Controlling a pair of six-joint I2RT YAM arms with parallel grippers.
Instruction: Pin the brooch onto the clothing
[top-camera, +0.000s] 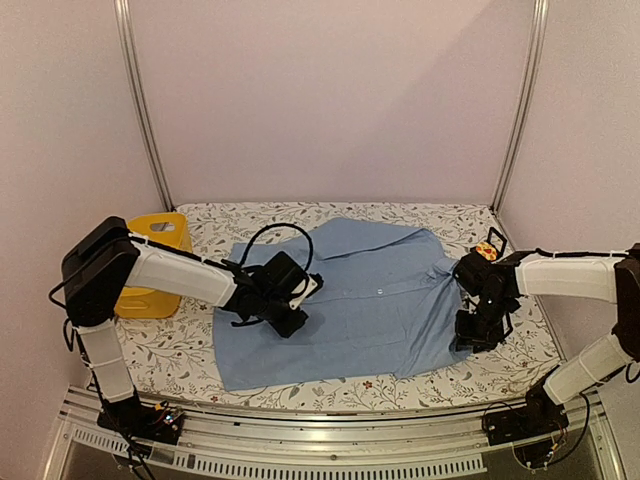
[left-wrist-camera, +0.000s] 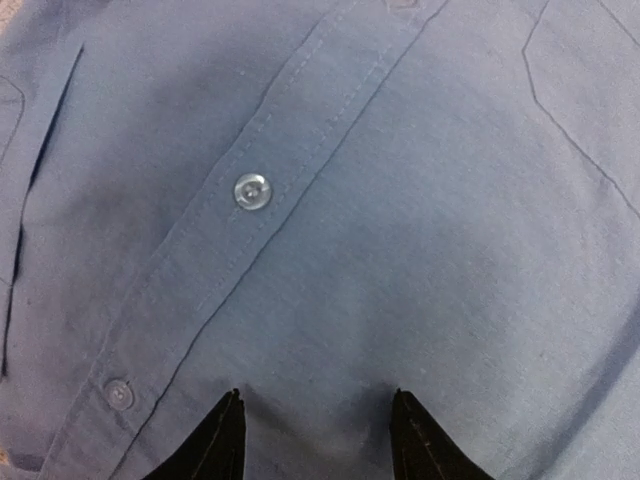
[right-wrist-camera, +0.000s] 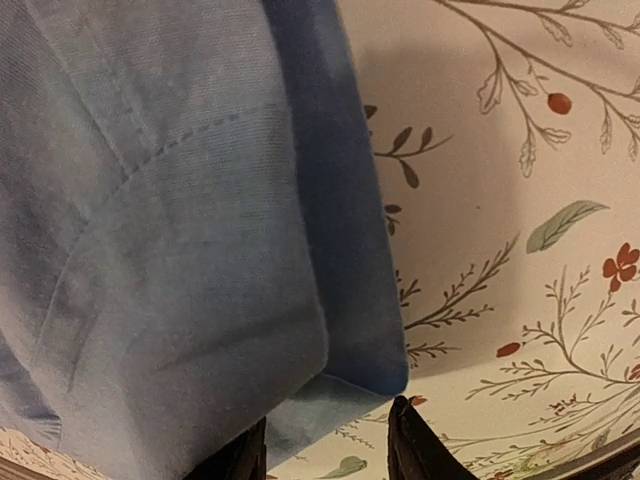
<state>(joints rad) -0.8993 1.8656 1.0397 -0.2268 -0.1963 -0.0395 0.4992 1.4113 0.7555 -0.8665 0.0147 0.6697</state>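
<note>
The clothing (top-camera: 380, 300), a light blue shirt, lies spread flat on the flowered table cover. The brooch (top-camera: 486, 252) is a small yellow-orange and red spot on the cover just past the shirt's right sleeve. My left gripper (top-camera: 288, 318) hovers close over the shirt front, beside the button placket (left-wrist-camera: 270, 170) with its white button (left-wrist-camera: 251, 190). Its jaws (left-wrist-camera: 316, 402) stand open with only flat fabric under them. My right gripper (top-camera: 476, 338) is low at the right sleeve. It is open (right-wrist-camera: 325, 445), and the sleeve's hem corner (right-wrist-camera: 370, 360) lies just ahead of its fingertips.
A yellow plastic basket (top-camera: 158, 265) stands at the left edge of the table, behind my left arm. A small black square frame (top-camera: 495, 240) lies right beside the brooch. Metal posts (top-camera: 140, 100) rise at both back corners, with walls close around.
</note>
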